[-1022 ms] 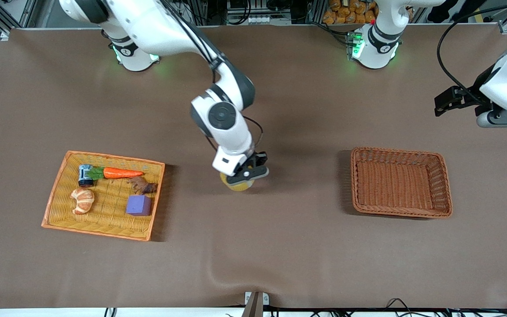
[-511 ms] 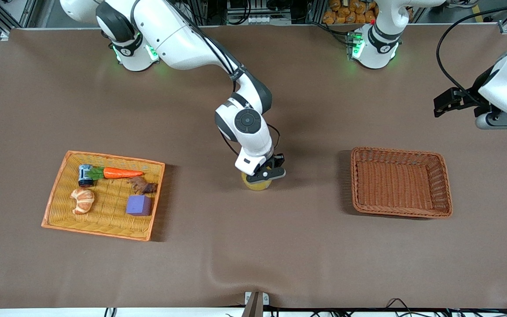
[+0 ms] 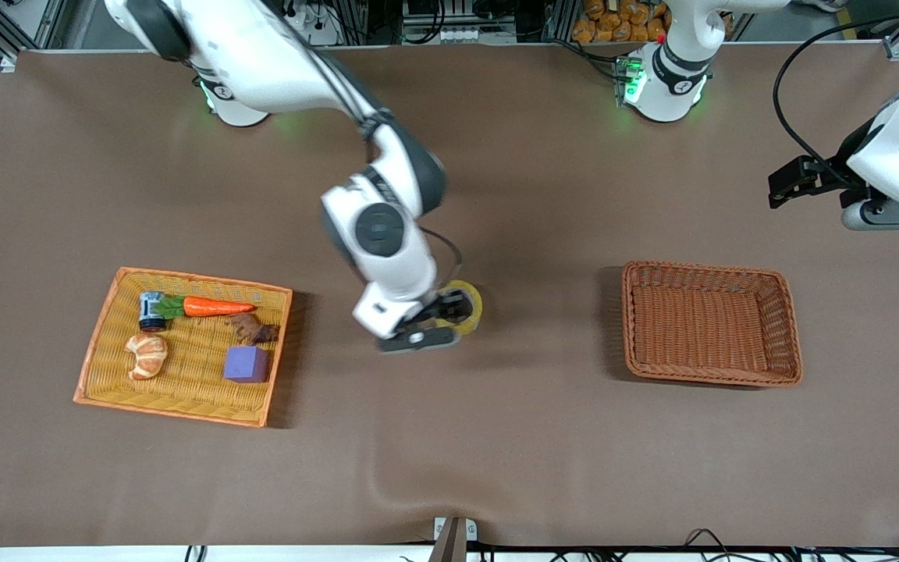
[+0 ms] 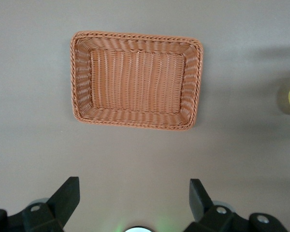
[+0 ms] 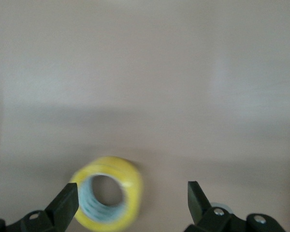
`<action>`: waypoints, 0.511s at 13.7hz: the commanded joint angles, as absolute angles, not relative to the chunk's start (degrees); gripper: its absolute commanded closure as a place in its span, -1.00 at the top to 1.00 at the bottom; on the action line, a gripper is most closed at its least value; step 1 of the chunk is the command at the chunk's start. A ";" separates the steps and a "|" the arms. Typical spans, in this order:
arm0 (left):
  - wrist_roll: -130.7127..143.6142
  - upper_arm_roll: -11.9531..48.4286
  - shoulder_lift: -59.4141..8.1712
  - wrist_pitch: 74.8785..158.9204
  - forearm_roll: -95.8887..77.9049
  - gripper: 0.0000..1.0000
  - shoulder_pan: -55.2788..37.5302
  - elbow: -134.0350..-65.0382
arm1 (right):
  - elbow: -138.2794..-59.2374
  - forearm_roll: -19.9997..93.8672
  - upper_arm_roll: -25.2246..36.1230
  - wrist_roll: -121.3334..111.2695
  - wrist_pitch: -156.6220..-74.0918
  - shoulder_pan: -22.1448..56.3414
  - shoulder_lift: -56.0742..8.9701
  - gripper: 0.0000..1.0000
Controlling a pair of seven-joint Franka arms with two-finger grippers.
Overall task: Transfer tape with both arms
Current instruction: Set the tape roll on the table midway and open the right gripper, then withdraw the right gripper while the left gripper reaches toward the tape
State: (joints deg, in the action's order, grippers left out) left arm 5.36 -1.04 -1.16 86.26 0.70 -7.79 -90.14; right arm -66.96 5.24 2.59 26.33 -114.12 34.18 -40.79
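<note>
The tape roll (image 3: pixel 465 307) lies flat mid-frame on the counter (image 3: pixel 496 437), reachable by both arms. Right gripper (image 3: pixel 426 332) hovers beside it, fingers apart; left gripper (image 4: pixel 134 205) waits upper-right, fingers apart.

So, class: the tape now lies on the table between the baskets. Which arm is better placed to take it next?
Probably the right: the left's open gripper hangs above the empty basket, the tape at its view's edge; the right gripper is open, not holding.

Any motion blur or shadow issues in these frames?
Right wrist view: blurred throughout, tape smeared at its edges. Front view: right claw slightly smeared; soft shadow beside the empty basket. Left wrist view: sharp, even light.
</note>
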 commanded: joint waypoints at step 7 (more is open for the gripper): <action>22.20 3.16 -12.65 95.70 -2.55 1.00 -16.15 -89.12 | -69.70 3.08 2.28 10.30 -98.96 16.81 -28.56 1.00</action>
